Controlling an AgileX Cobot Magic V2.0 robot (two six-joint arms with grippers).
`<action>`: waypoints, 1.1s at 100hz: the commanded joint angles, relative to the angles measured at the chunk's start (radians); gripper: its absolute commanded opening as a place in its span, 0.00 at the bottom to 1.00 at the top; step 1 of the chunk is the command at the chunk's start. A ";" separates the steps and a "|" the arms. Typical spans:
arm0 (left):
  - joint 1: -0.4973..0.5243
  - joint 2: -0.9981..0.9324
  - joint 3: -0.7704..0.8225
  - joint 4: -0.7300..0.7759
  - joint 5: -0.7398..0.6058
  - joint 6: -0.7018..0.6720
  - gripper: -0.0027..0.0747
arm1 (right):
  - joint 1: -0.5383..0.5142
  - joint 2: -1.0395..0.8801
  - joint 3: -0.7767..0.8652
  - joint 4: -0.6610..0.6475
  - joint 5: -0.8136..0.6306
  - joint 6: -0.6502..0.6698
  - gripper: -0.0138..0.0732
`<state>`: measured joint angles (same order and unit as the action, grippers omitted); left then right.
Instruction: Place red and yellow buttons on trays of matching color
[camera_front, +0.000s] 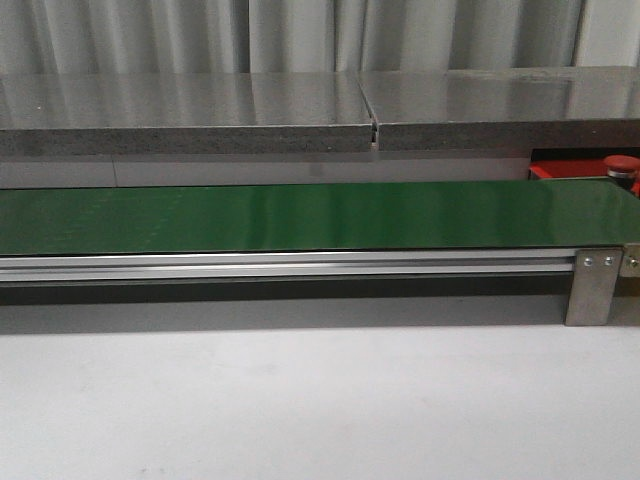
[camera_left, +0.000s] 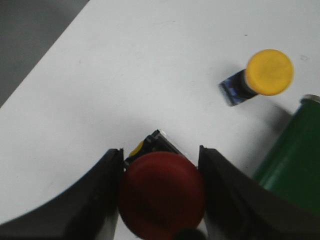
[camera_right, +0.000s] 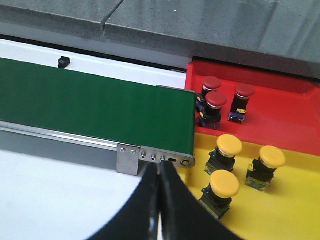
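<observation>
Left wrist view gives us the red button (camera_left: 161, 195), its round cap filling the gap between the two dark fingers (camera_left: 97, 200) of the left gripper (camera_left: 161, 192), which close against it on both sides; a bit of its black body with a yellow mark shows just past the cap. Beyond it the white table (camera_left: 125, 75) lies open and bare up to its edge, where grey floor begins. A yellow button (camera_left: 265, 74) lies tipped on the table, well apart from the gripped one and near the end of the green conveyor belt (camera_left: 295, 165).

In the right wrist view we see the right gripper (camera_right: 160, 200) with its fingers pressed together, holding nothing, above the table just before the belt's metal end bracket (camera_right: 155, 157). Past the belt's end, the red tray (camera_right: 280, 110) holds three red buttons and the yellow tray (camera_right: 295, 210) beside it holds three yellow ones, all upright.

In the front view we see the long belt (camera_front: 300, 215) between the table and a grey ledge (camera_front: 200, 120); neither arm appears there.
</observation>
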<state>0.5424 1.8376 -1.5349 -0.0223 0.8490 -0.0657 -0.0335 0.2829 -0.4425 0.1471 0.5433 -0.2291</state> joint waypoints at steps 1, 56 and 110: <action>-0.027 -0.074 -0.033 -0.023 -0.009 0.010 0.28 | 0.001 0.008 -0.026 0.010 -0.073 -0.007 0.08; -0.208 -0.066 -0.033 -0.024 0.027 0.010 0.28 | 0.001 0.008 -0.026 0.010 -0.073 -0.007 0.08; -0.235 -0.051 -0.033 -0.045 0.027 0.027 0.72 | 0.001 0.008 -0.026 0.010 -0.073 -0.007 0.08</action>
<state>0.3129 1.8426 -1.5349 -0.0453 0.9113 -0.0391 -0.0335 0.2829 -0.4425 0.1471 0.5433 -0.2291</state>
